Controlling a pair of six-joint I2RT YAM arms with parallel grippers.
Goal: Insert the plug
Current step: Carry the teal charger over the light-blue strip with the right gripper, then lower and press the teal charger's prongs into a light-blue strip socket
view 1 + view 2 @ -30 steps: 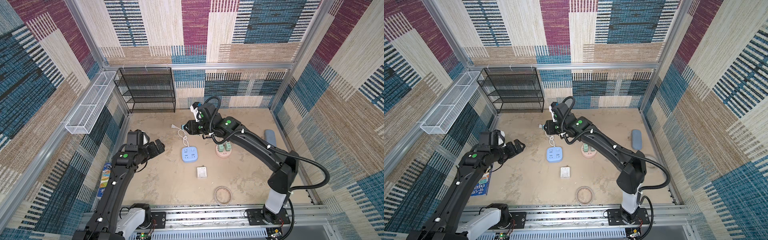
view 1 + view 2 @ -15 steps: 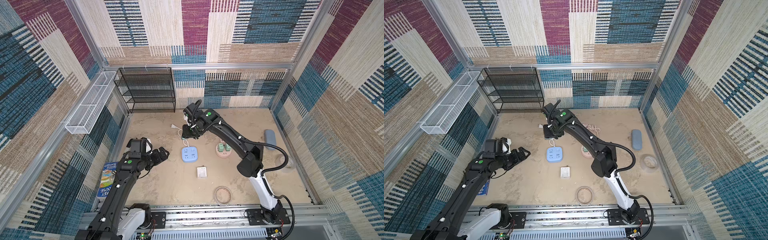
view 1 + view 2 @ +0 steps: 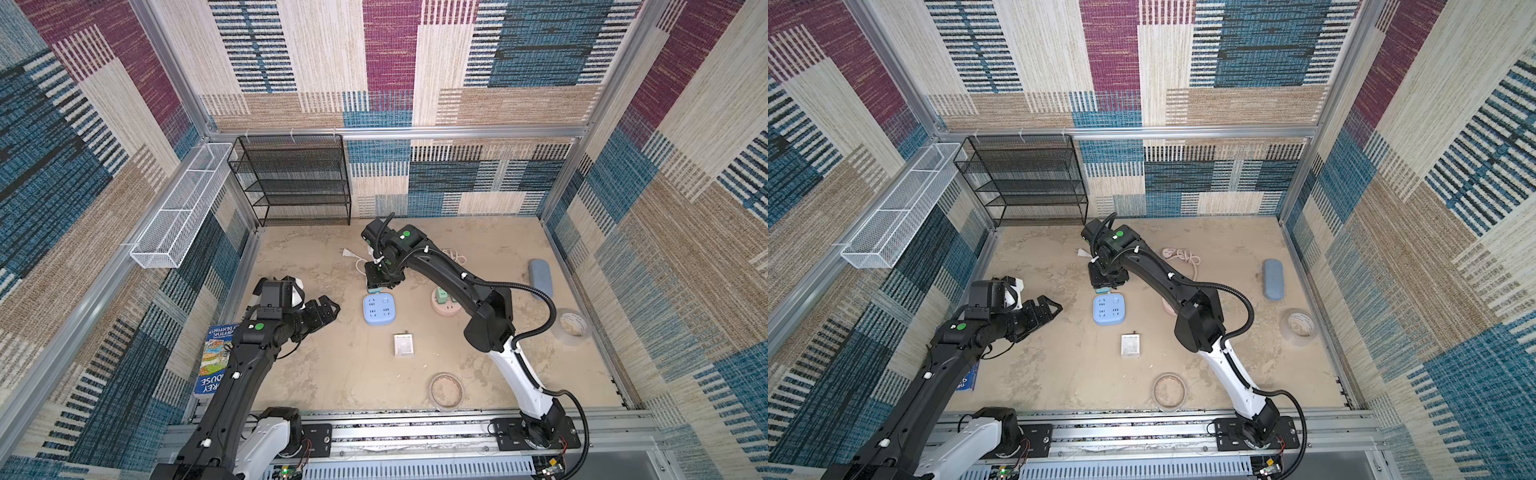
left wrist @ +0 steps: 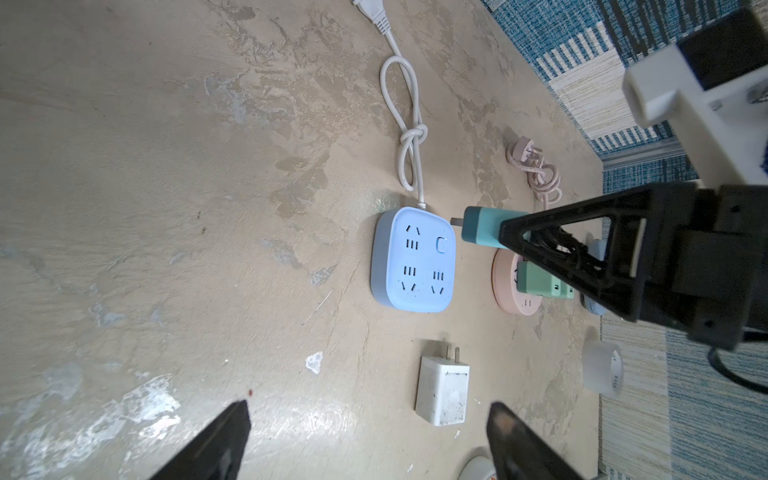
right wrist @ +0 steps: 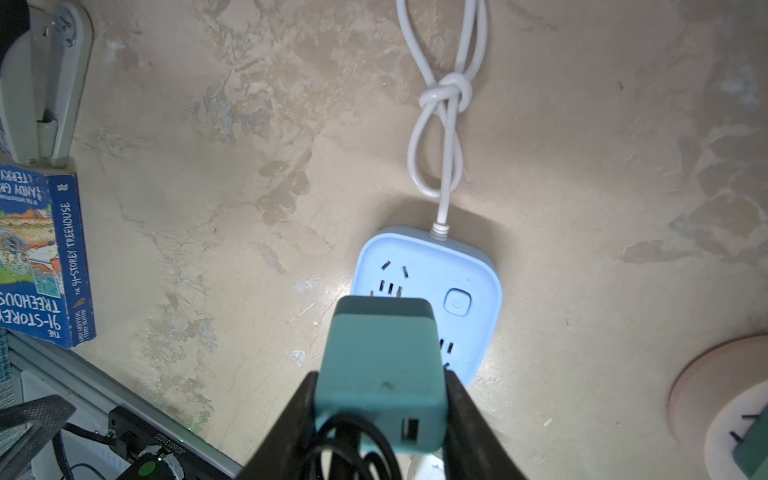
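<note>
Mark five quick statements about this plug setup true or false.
1. The right gripper is shut on the teal plug. True.
2. The teal plug's prongs are seated in the blue power strip. False: the prongs show bare above its face.
3. The left gripper holds the white charger. False: it is open and empty, and the charger lies on the table.
4. The strip's white cord is tied in a knot. True.
5. The pink round socket has nothing on it. False: a green adapter sits on it.
</note>
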